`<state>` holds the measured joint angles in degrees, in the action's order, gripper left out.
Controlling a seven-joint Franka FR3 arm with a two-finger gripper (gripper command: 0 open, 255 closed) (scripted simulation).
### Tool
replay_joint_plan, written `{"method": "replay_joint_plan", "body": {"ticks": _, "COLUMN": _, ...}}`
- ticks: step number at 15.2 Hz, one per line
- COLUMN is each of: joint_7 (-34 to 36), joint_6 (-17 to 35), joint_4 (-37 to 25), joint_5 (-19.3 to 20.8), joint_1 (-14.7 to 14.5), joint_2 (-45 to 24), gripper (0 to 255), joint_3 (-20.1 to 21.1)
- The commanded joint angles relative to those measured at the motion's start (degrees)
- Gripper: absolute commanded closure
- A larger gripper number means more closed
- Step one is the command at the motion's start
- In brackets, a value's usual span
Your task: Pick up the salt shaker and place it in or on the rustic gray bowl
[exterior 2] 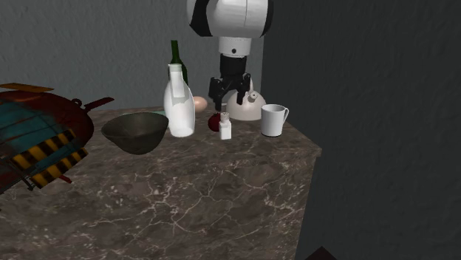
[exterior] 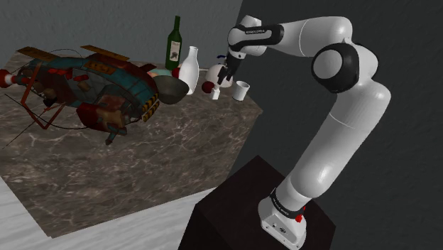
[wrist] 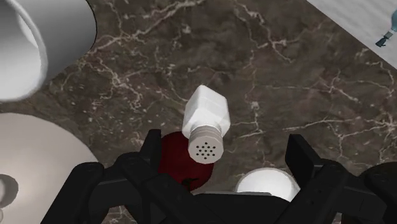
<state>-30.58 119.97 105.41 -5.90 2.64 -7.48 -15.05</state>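
Note:
The salt shaker [wrist: 205, 124] is a small white block with a perforated grey cap. It stands upright on the marble tabletop [exterior 2: 214, 192] next to a dark red apple [wrist: 173, 158]. My black gripper [wrist: 224, 141] hangs open just above it, its fingers [wrist: 151, 147] spread to either side of the cap without touching. In the second exterior view the gripper [exterior 2: 230, 98] is a short way over the shaker [exterior 2: 225, 128]. The grey bowl [exterior 2: 135, 131] sits empty toward that view's left, past a white vase [exterior 2: 178, 103]. The shoulder view shows the gripper [exterior: 227, 73], shaker [exterior: 215, 93] and bowl [exterior: 172, 89].
A white mug [exterior 2: 273, 120] and a white teapot [exterior 2: 245, 108] stand close beside and behind the shaker. A green bottle [exterior 2: 176, 55] rises behind the vase. A large red and teal model craft [exterior: 92, 85] lies beyond the bowl. The table edge [exterior 2: 314, 151] is just past the mug.

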Motion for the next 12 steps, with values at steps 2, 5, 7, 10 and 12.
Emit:
{"method": "replay_joint_plan", "body": {"ticks": 2, "joint_7": -1.5, "joint_6": 1.0, "joint_4": -2.8, "joint_5": -1.4, "joint_1": 0.6, "joint_2": -3.9, "gripper": 0, "joint_3": 0.0}}
{"method": "replay_joint_plan", "body": {"ticks": 5, "joint_7": -1.7, "joint_6": 2.9, "joint_4": -1.8, "joint_5": -1.8, "joint_1": 0.6, "joint_2": -4.9, "gripper": 0, "joint_3": 0.1}}
{"method": "replay_joint_plan", "body": {"ticks": 7, "joint_7": -1.9, "joint_6": 4.2, "joint_4": -1.2, "joint_5": -2.1, "joint_1": 0.7, "joint_2": -5.6, "gripper": 0, "joint_3": 0.2}}
{"method": "replay_joint_plan", "body": {"ticks": 10, "joint_7": -2.1, "joint_6": 5.2, "joint_4": -0.8, "joint_5": -2.3, "joint_1": 0.7, "joint_2": -6.2, "gripper": 0, "joint_3": 0.3}}
{"method": "replay_joint_plan", "body": {"ticks": 12, "joint_7": -2.1, "joint_6": 5.2, "joint_4": -0.8, "joint_5": -2.3, "joint_1": 0.7, "joint_2": -6.2, "gripper": 0, "joint_3": 0.3}}
